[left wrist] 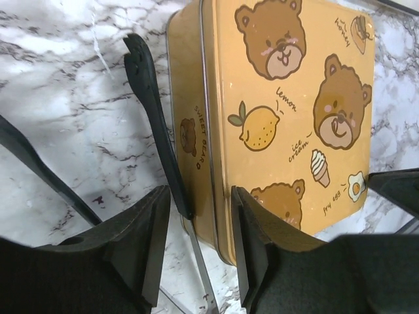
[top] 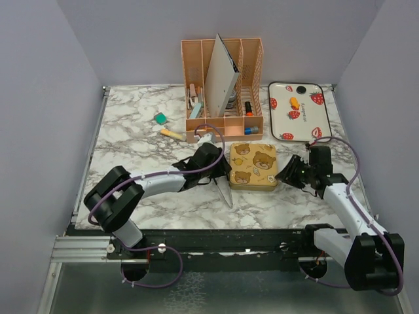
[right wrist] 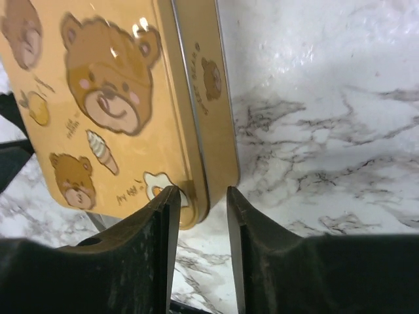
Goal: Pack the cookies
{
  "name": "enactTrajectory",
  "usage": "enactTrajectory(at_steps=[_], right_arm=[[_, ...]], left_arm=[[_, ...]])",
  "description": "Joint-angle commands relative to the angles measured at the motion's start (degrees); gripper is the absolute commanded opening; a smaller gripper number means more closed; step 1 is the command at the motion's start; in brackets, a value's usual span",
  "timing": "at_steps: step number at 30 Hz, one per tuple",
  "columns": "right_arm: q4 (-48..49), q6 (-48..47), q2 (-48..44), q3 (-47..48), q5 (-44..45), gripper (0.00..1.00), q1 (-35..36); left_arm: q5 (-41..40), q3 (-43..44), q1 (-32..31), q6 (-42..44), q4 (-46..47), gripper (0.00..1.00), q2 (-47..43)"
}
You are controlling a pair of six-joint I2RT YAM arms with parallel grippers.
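Left wrist view had it plainly: the left gripper (left wrist: 201, 196) stood half open, fingers straddling a corner wall of the closed bear-print tin (left wrist: 275, 98), with the black-tipped tongs (left wrist: 147, 98) lying against that same side and one of their arms in the gap. Over on the other side, the right gripper (right wrist: 203, 193) was partly open on the tin's opposite corner, the rim filling the space between its fingers. One orange-yellow cookie (top: 294, 103) sat on the strawberry tray (top: 325, 114), behind the right arm. A pink organizer (top: 252, 59) crowded the tin's far side; bare marble table (top: 131, 137) lay open to the left.
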Motion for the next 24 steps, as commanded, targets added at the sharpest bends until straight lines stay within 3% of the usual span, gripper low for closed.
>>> enactTrajectory(at_steps=[1,4,13,24], right_arm=[[0.9,-1.3,0.4,6.2,3.7,0.46,0.1],[3.8,-1.2,4.1,9.8,3.3,0.52,0.1],[12.3,-0.9,17.6,18.4,4.9,0.51,0.0],[13.9,-2.7,29.7,22.7,4.4,0.48,0.0]], left_arm=[[-4.3,3.8,1.0,2.7,-3.5,0.49,-3.0],[-5.9,6.3,1.2,3.8,-3.3,0.5,-2.2],[-10.2,15.7,2.7,8.2,-3.4,0.5,5.9],[-11.4,23.0,3.1,12.8,-6.3,0.47,13.6]])
